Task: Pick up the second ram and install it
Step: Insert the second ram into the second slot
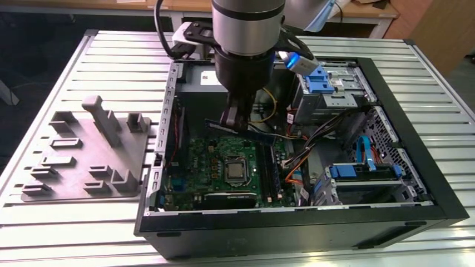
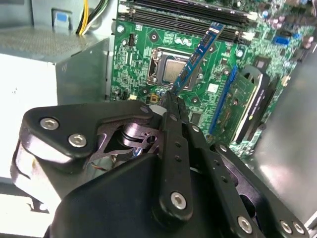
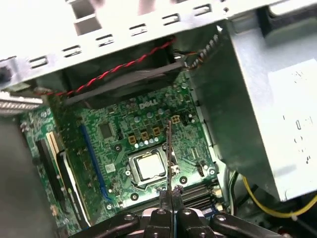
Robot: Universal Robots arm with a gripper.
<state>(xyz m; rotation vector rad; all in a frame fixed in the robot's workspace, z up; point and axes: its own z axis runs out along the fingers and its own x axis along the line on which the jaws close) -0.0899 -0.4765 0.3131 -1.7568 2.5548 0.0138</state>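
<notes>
Exterior view: end effector (image 1: 231, 125) holds ram (image 1: 254, 134) above motherboard (image 1: 211, 162).

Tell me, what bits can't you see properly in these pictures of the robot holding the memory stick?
Exterior view: the gripper covers part of the second ram, so the held part is hidden.
First wrist view: the second ram is edge-on, a thin line; its flat faces are hidden.
Second wrist view: the memory slots run off the top edge; which ones are filled is unclear.
</notes>
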